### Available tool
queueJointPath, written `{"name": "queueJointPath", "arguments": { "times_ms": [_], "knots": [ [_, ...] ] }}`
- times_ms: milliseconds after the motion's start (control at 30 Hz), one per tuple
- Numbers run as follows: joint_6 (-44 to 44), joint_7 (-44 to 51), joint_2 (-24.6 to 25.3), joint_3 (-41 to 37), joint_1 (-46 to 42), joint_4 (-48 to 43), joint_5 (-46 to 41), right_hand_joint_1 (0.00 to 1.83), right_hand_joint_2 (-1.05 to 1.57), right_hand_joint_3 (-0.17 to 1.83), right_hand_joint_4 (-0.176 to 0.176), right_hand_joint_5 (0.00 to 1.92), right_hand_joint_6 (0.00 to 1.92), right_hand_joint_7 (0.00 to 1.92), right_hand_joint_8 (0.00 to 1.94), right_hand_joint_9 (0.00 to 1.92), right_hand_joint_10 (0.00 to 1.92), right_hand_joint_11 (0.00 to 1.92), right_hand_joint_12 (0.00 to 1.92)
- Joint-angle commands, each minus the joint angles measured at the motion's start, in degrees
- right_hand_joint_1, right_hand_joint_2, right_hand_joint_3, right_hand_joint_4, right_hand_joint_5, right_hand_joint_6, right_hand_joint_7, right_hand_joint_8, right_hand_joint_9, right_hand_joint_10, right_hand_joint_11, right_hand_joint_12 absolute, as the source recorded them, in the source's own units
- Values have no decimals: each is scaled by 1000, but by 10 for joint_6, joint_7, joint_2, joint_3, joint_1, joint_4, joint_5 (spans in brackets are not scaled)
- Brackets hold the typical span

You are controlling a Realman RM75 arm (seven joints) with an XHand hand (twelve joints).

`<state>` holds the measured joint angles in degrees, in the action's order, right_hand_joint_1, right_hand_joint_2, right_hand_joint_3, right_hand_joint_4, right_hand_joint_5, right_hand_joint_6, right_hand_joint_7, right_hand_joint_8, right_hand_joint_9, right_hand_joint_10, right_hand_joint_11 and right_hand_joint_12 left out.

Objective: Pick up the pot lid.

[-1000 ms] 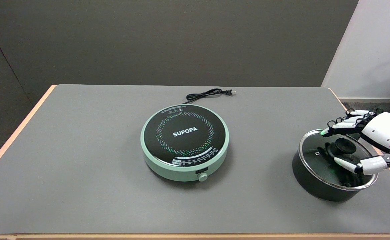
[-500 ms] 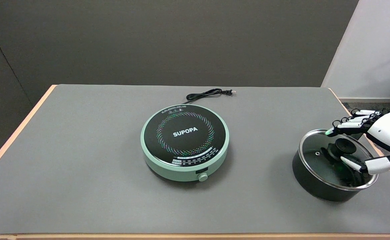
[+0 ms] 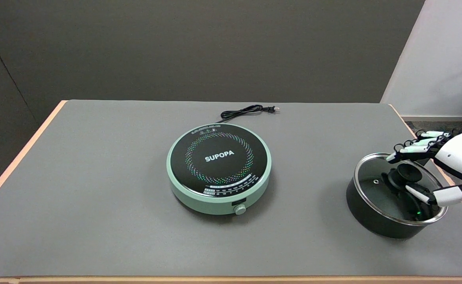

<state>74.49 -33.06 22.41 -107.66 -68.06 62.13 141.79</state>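
Right now your robot hand [image 3: 438, 167] hovers spread, holding nothing, around the pot lid [image 3: 376, 173]: its knob [image 3: 408, 172] sits just left, between fingers and thumb.

My right hand [image 3: 447, 165] hovers over the pot lid [image 3: 376, 177], fingers [image 3: 408, 148] spread behind its black knob [image 3: 407, 172] and thumb [image 3: 444, 194] in front of it, holding nothing. The glass lid sits on the dark pot [image 3: 373, 219], well to the right of the green induction cooker [image 3: 219, 169]. The cooker's black cord [image 3: 246, 111] lies coiled just behind it on the grey table [image 3: 96, 177].
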Motion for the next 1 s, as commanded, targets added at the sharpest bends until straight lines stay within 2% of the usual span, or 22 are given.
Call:
{"name": "queueJointPath", "arguments": {
  "times_ms": [33,133,267,567,600,633,667,733,900,933,967,1000],
  "knots": [
    [2,-1,-15,11,3,-12,-1,821,590,915,176,661,487,835,403,828,713,542,909],
    [4,-1,-16,16,7,-12,-1,844,593,913,176,670,525,840,425,832,728,544,906],
    [4,0,-19,21,11,-13,-1,882,617,912,176,686,680,858,501,829,710,556,907],
    [7,0,-22,22,14,-13,-2,994,711,863,176,697,872,892,677,852,804,581,952],
    [7,0,-22,22,14,-13,-2,1157,831,629,176,698,903,901,905,856,830,586,957],
    [7,0,-22,22,14,-13,-2,1296,1014,295,92,703,1105,934,1124,860,862,595,956],
    [7,0,-22,23,14,-13,-2,1198,1077,231,-54,710,1426,980,1031,866,892,605,956],
    [7,0,-23,23,14,-13,-2,1200,1070,242,-56,712,1425,984,1029,876,916,610,965],
    [6,0,-28,52,37,-14,-2,1201,1074,229,-55,716,1411,991,1018,884,936,616,972],
    [5,0,-29,56,40,-14,-2,1273,1019,290,52,709,1202,960,1086,882,938,609,976],
    [5,0,-29,59,42,-15,-2,1356,957,360,176,700,959,922,1166,879,940,600,981],
    [5,0,-30,61,43,-15,-2,1355,961,354,176,700,954,920,1167,879,942,601,981]
  ]
}}
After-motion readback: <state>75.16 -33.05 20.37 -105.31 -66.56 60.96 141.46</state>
